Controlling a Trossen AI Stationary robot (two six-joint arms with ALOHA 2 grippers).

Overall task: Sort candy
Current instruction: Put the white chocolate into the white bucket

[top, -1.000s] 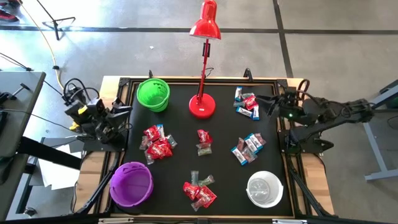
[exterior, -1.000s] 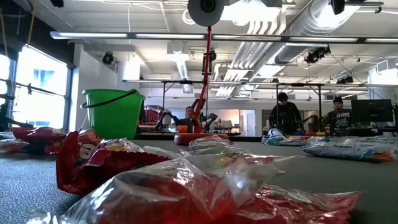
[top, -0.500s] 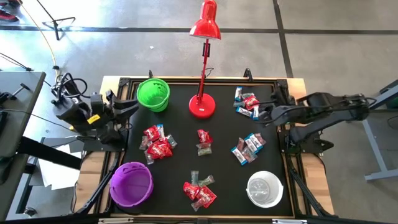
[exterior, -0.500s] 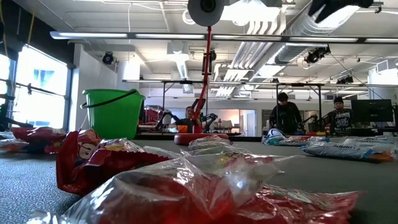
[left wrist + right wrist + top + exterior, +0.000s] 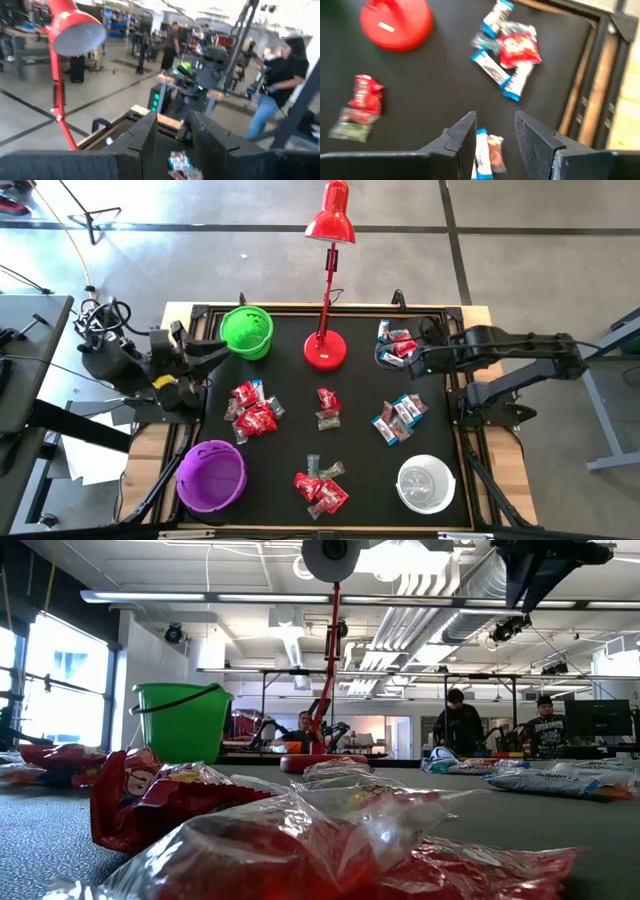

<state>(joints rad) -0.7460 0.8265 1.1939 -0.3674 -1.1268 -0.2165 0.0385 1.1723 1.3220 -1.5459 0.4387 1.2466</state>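
Observation:
The candy lies in several small heaps on the black mat: far right (image 5: 397, 345), centre right (image 5: 400, 418), centre (image 5: 327, 408), centre left (image 5: 252, 408) and near centre (image 5: 320, 485). My right gripper (image 5: 415, 363) hovers open, tipped downward, over the far-right heap (image 5: 507, 47), with nothing between its fingers (image 5: 466, 134). My left gripper (image 5: 222, 347) stands open and level above the mat's left edge, next to the green bowl (image 5: 246, 332); its gap (image 5: 175, 137) is bare. In the low view the right gripper (image 5: 545, 565) shows high up.
A red desk lamp stands with its base (image 5: 325, 350) at the far centre and its head (image 5: 331, 215) beyond the table. A purple bowl (image 5: 211, 476) sits near left, a white bowl (image 5: 427, 483) near right. People stand in the room behind (image 5: 460, 725).
My right gripper has reached out from the table's right edge toward the left, over the far-right candy heap, and tipped downward. My left gripper has risen and swung toward the green bowl, turning level. No candy has moved.

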